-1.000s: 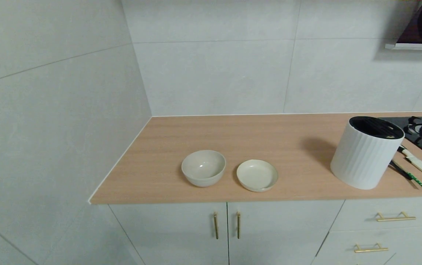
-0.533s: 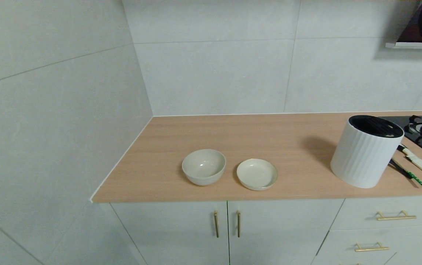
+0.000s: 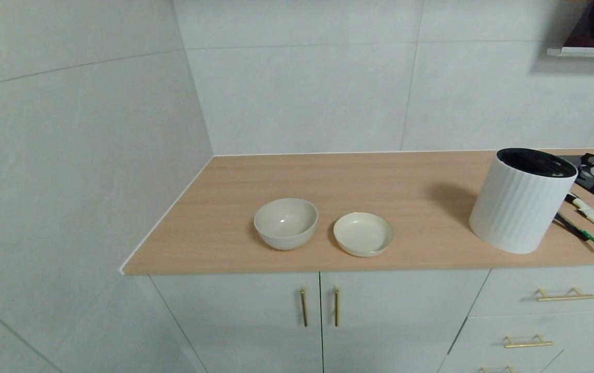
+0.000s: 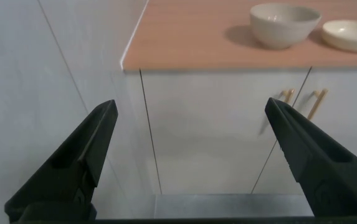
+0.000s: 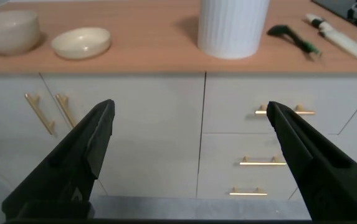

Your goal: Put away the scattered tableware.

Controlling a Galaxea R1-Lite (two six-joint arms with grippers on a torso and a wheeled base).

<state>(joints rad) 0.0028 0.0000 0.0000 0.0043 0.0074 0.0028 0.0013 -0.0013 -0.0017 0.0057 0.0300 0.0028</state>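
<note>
Resting on countertop (image 3: 380,176): bowl (image 3: 286,224) just beside dish (image 3: 363,233)

Left gripper (image 4: 190,106) and right gripper (image 5: 189,107) — jaws wide apart.

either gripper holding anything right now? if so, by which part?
Nothing is held. The left gripper and right gripper are both open and empty; the bowl and shallow dish sit on the countertop.
</note>
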